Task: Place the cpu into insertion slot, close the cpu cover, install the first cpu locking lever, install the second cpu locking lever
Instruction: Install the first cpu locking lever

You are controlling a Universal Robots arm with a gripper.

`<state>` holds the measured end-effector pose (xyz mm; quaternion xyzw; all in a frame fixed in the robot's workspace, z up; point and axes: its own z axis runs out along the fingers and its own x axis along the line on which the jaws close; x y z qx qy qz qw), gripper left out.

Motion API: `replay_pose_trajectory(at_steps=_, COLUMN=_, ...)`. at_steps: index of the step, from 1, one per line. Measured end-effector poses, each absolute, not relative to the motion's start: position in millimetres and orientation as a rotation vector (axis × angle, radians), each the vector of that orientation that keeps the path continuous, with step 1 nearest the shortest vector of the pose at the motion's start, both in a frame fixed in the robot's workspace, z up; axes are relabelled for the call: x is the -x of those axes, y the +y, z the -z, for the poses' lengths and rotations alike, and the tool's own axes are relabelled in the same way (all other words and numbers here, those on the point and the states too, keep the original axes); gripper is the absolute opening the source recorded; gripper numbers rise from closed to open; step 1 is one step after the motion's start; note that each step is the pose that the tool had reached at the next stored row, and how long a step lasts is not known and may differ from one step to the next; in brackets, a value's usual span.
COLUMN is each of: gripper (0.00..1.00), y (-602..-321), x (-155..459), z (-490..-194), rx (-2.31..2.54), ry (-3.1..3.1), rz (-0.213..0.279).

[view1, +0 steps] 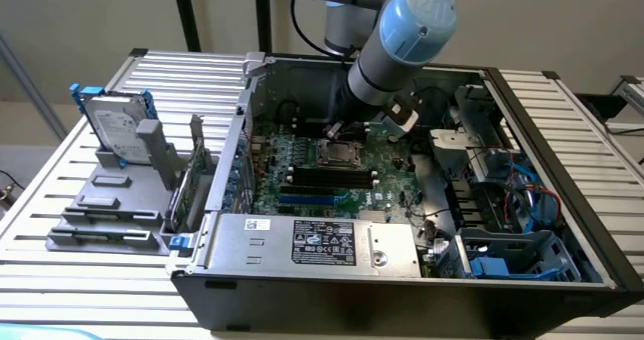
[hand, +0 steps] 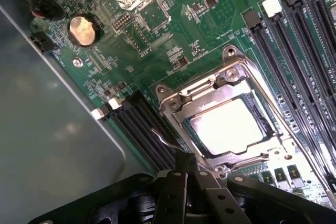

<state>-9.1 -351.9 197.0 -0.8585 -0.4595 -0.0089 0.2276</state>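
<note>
One cpu sits flat in the insertion slot, near the middle of the green circuit board; cpu cover looks down over it, frame around the pale chip face. Gripper has its jaws pressed together, holding nothing, tip just beside the bent wire end of a locking lever at the socket's corner. Looks like the lever step: I'd push on the lever's hooked end only, down and sideways under its catch, keep the tip off the chip face and off the black memory strips right next to it, and go slow so the wire doesn't spring off. Can't tell whether either lever is latched. Board lies in an open computer case with a grey labelled metal box along its near edge; case sits on a slatted table, a hard drive standing near the table's edge on the exterior view's left.
</note>
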Motion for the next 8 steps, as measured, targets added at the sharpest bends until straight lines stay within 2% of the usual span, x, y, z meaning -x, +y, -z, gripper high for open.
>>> replay_pose_trajectory(at_steps=8, gripper=0.11, y=-351.5, x=9.6, z=-197.1, rx=2.36, ry=-1.264, rz=0.028)
